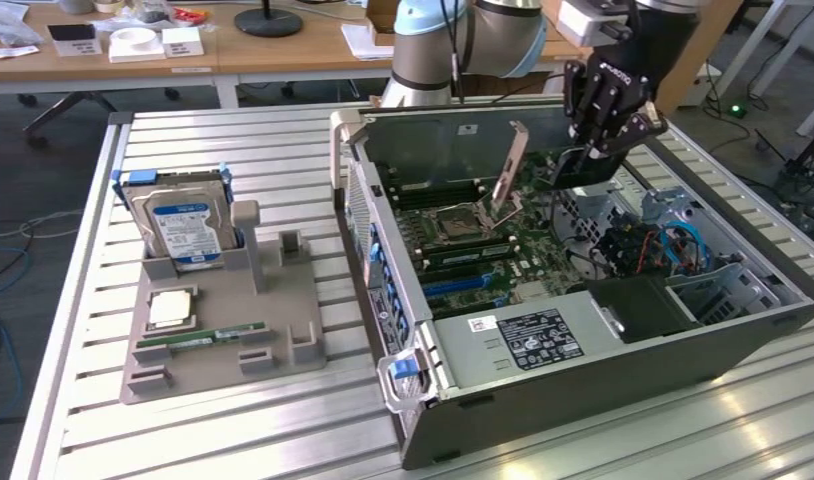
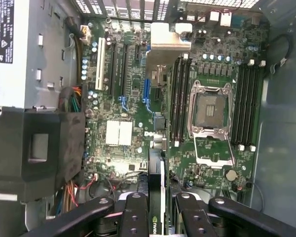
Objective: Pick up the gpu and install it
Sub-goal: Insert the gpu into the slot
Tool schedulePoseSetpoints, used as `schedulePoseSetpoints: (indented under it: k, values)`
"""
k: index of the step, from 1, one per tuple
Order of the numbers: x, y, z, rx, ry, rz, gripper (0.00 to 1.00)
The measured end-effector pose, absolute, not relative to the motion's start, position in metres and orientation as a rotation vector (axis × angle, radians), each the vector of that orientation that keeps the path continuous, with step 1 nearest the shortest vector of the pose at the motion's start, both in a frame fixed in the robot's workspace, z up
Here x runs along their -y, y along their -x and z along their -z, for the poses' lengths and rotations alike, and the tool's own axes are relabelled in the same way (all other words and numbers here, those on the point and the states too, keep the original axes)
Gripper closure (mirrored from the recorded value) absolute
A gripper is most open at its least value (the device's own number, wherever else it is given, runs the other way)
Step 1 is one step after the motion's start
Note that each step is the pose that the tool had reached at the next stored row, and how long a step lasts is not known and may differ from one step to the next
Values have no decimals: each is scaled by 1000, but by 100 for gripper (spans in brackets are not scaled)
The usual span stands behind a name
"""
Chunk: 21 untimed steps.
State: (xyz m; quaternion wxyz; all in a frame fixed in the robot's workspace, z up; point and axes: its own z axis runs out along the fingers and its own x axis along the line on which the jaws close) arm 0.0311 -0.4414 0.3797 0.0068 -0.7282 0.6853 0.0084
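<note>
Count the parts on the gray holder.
3 at least: a hard drive standing at the holder's far end, a CPU in the middle, a memory stick lying nearer the camera. A second drive may stand behind the first.

Gripper [image 1: 603,148] with gpu [image 2: 157,182] is hovering freely over open case [image 1: 621,385]. Power supply [image 2: 19,54] and cables [image 2: 73,98] are crowding the motherboard's [image 2: 130,106] side.

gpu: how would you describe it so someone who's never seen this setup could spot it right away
Find the open grey computer case on the slatted metal table. Over its motherboard hangs the robot's black hand, and the gpu is the dark card clamped in it. Unlike the hard drive and memory stick sitting in the grey holder, it is up in the air.
</note>
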Motion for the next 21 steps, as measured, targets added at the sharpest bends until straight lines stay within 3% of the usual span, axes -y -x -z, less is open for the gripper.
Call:
schedulePoseSetpoints:
  k: [21]
  values:
    - [442, -14, -363, -2222, 2201, -25, 74]
